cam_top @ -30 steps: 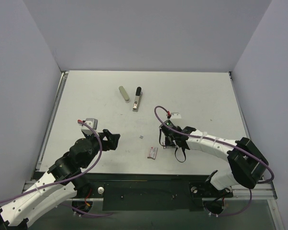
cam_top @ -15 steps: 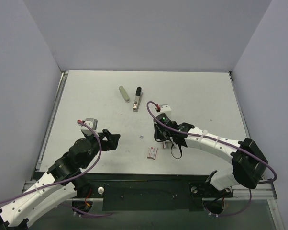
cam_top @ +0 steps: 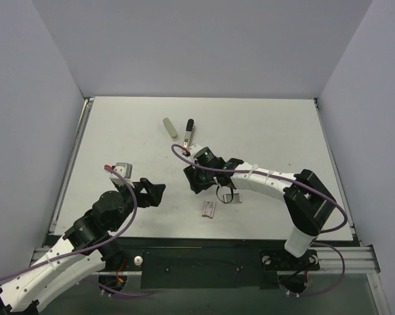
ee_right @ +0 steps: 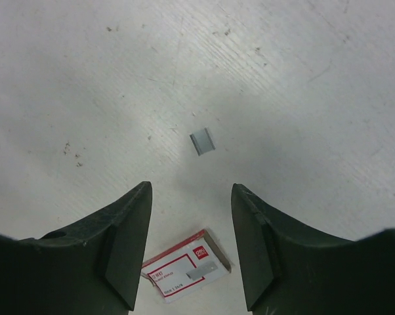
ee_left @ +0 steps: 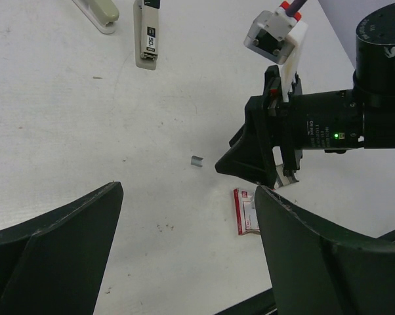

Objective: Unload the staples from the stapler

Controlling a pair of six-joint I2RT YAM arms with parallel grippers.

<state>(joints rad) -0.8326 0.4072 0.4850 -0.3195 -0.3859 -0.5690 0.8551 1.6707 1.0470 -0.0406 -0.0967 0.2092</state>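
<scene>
The stapler (cam_top: 188,134), black top over a silvery base, lies shut at the back middle of the table; it also shows in the left wrist view (ee_left: 147,33). A small loose strip of staples (ee_right: 202,142) lies on the table just ahead of my right gripper (ee_right: 191,189), which is open and empty. That gripper (cam_top: 193,179) hovers low, below the stapler and apart from it. My left gripper (cam_top: 155,192) is open and empty at the near left (ee_left: 187,193). The staple strip (ee_left: 196,161) lies between the two grippers.
An olive-grey rounded bar (cam_top: 170,128) lies left of the stapler. A red-and-white staple box (cam_top: 208,209) lies near the front edge, under the right gripper (ee_right: 184,269). Grey walls stand around the table.
My right arm has swung left and a little away from the front edge, from beside the staple box to over the loose staple strip. The left arm has barely moved.
</scene>
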